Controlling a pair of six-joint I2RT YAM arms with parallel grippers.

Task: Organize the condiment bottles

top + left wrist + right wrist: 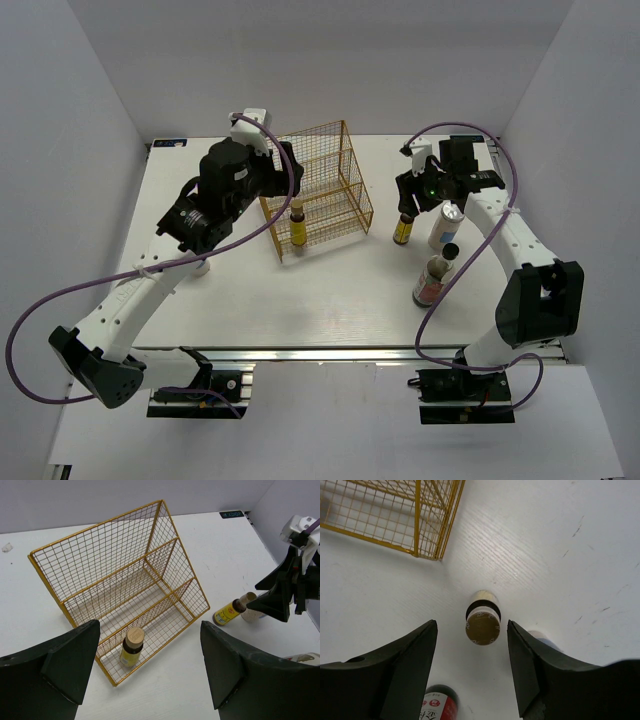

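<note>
On the white table, right of the gold wire rack: a bottle between spread fingers.

The right gripper hangs partly open over a small amber-yellow bottle with a yellow label and round tan cap top, its fingers either side and clear of it. Just beside this bottle stands a white grey-lidded bottle, and nearer the arm bases a dark brown bottle with a black cap and reddish label. The rack's lowest front tier holds a second amber-yellow bottle, upright; its other tiers are bare. The left gripper hovers over that tier, fingers parted and holding nothing.
</note>
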